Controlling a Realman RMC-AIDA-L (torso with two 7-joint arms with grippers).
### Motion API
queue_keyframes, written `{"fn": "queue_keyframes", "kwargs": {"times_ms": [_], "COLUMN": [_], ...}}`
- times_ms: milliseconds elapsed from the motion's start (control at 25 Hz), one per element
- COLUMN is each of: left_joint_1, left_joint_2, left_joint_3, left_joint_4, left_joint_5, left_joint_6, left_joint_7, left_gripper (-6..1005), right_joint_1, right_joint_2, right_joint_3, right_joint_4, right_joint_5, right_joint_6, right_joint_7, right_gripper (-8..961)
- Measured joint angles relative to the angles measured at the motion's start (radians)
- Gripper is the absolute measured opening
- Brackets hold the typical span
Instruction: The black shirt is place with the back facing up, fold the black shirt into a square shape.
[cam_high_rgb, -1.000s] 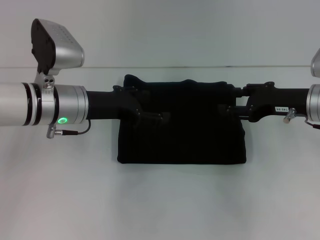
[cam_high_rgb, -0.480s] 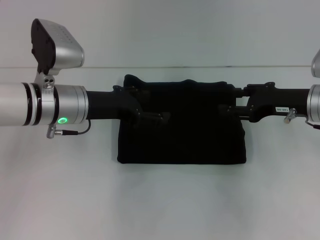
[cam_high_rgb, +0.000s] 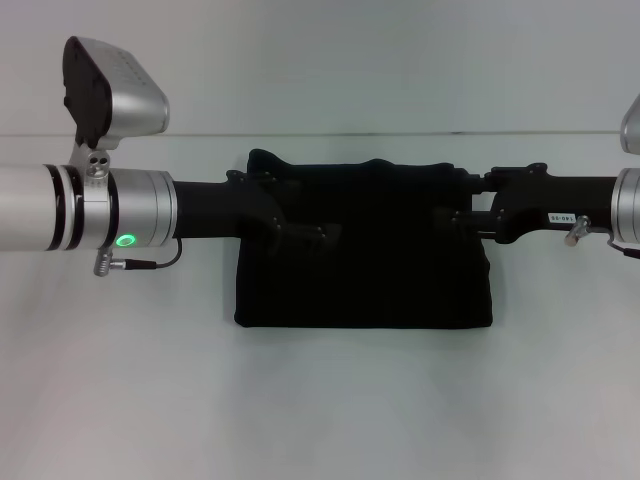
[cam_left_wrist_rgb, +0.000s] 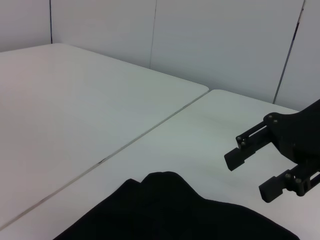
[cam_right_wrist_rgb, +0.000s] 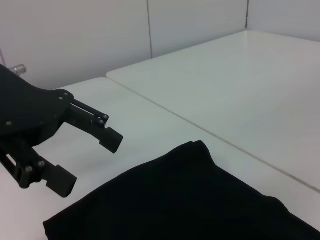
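Two grippers hover over the black shirt, one reaching in from each side, level with each other. From the head view the left gripper comes across the shirt's left edge and sits above its upper half, with its fingertips toward the shirt's middle. The right gripper crosses the shirt's right edge at the same height, its tips pointing back at the left one, so the two face each other with a stretch of bare cloth between them. Each wrist camera catches the opposite gripper: the right wrist view shows the left gripper with its two fingers spread apart and nothing between them, held just above the cloth, and the left wrist view shows the right gripper likewise spread and empty above the shirt's edge. The shirt lies folded into a compact dark block on the white table, wider than it is deep, its long axis running left to right, along the line of both arms. Its near edge is straight and neat, while its far edge is lumpier, with a small raised hump at the far left corner. That far edge lies just short of a seam line running across the table.
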Motion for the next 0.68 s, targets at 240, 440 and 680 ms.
{"fn": "queue_keyframes", "kwargs": {"times_ms": [240,440,680], "left_joint_1": [0.001,0.001,0.001], "left_joint_2": [0.0,0.0,0.0], "left_joint_3": [0.0,0.0,0.0], "left_joint_4": [0.0,0.0,0.0], "left_joint_5": [0.0,0.0,0.0], "left_joint_6": [0.0,0.0,0.0], "left_joint_7": [0.0,0.0,0.0], "left_gripper": [904,904,904], "right_joint_1": [0.001,-0.001,-0.002], "right_joint_2": [0.001,0.001,0.001], "right_joint_3": [0.002,0.006,0.007], "right_joint_4": [0.0,0.0,0.0], "right_joint_5": [0.0,0.0,0.0], "right_joint_6": [0.0,-0.002,-0.005], "right_joint_7": [0.0,0.0,0.0], "right_gripper": [684,685,686]}}
